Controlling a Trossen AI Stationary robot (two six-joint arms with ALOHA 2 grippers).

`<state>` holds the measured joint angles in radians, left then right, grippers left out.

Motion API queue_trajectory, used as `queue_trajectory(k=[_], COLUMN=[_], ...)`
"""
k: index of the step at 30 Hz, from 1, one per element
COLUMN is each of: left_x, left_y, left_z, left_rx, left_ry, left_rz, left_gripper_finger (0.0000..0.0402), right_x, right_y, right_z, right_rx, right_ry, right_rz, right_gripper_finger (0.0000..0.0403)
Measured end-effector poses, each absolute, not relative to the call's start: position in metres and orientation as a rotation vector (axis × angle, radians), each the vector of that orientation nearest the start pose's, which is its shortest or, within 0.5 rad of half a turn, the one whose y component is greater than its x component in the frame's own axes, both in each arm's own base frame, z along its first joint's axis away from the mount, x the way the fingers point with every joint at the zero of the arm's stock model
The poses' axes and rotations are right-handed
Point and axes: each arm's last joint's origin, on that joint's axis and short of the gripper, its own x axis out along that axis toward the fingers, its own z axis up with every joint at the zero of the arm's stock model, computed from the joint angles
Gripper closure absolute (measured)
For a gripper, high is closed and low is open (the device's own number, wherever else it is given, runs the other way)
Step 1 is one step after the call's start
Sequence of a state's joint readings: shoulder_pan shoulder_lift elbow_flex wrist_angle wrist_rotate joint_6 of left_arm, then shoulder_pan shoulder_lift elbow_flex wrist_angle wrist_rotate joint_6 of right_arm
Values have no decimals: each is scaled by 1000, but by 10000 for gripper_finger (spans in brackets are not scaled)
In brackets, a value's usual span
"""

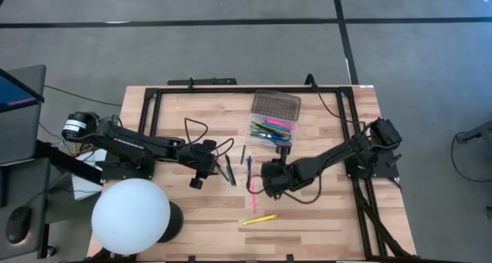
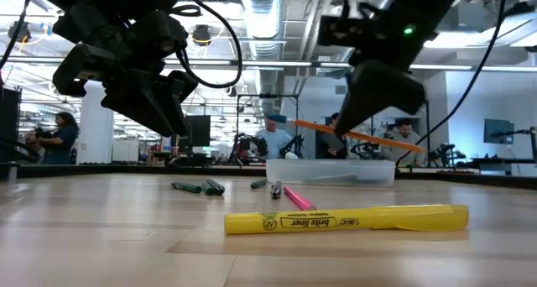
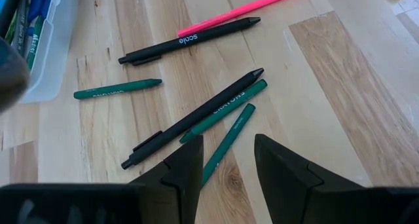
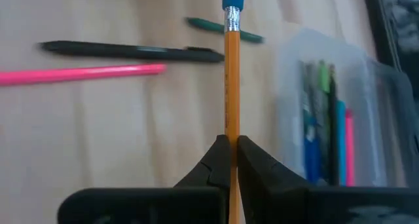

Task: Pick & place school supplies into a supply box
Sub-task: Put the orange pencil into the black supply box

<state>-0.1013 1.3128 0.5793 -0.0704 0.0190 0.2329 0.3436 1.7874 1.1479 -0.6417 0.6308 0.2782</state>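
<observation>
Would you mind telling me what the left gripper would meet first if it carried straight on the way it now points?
Probably a green pen lying just ahead of the open left gripper, though depth is hard to judge.

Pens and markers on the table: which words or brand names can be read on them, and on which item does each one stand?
"BIC brite liner": on the yellow highlighter, low view.
"scale": on the upper black pen, left wrist view.
"CRAYONS", only roughly legible: on the long black pen.
Print on the green pens and on the items in the supply box: too small or blurred to read.
</observation>
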Motion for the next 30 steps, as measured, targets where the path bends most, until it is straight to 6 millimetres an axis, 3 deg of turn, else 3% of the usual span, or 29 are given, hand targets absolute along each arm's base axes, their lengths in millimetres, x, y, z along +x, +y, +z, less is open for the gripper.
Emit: queue_trajectory(k=[18,22,30], left_x=[240,239,239], left_y=[-25,-25,-25], left_z=[169,168,168], left_rx=[253,253,253], left_ry=[803,811,812], left_rz=[-208,-209,-209], left_gripper_finger=[269,269,269], right_x=[339,342,345], right_y=[-18,-29,-32], right_z=[186,187,188], right_rx=[-127,-89,-77], right_ry=[1124,1093,1087], right_rz=[-725,-738,-699], right_gripper_finger=[403,403,403])
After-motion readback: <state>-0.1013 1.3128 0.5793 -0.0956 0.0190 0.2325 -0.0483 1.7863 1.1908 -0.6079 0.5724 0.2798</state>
